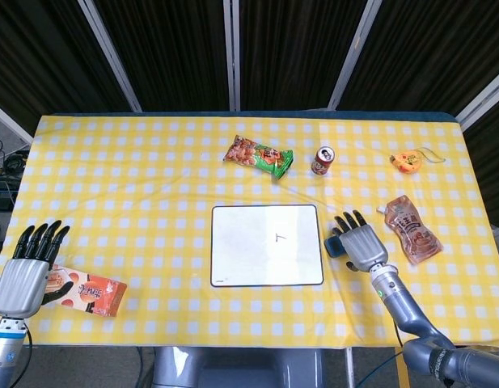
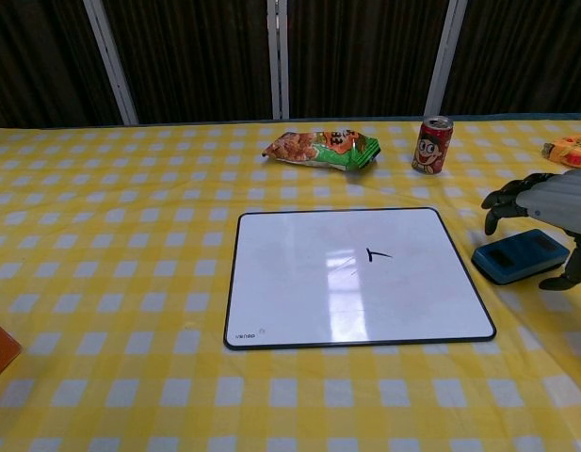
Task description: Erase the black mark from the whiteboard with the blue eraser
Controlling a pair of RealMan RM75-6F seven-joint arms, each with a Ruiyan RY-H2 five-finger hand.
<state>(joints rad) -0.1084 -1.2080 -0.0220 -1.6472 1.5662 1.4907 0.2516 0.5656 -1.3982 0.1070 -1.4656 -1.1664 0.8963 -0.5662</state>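
The right hand (image 2: 552, 209) hovers with fingers spread, holding nothing, over the blue eraser (image 2: 519, 255), which lies on the table (image 2: 130, 235) just right of the whiteboard (image 2: 299, 282) with its black mark (image 2: 377, 254).

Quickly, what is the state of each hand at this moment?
Left hand: open, holding nothing.
Right hand: open, fingers spread over the blue eraser, not gripping it.

Whiteboard (image 2: 356, 282) flat mid-table, small black mark (image 2: 377, 254); blue eraser (image 2: 519, 255) just right.
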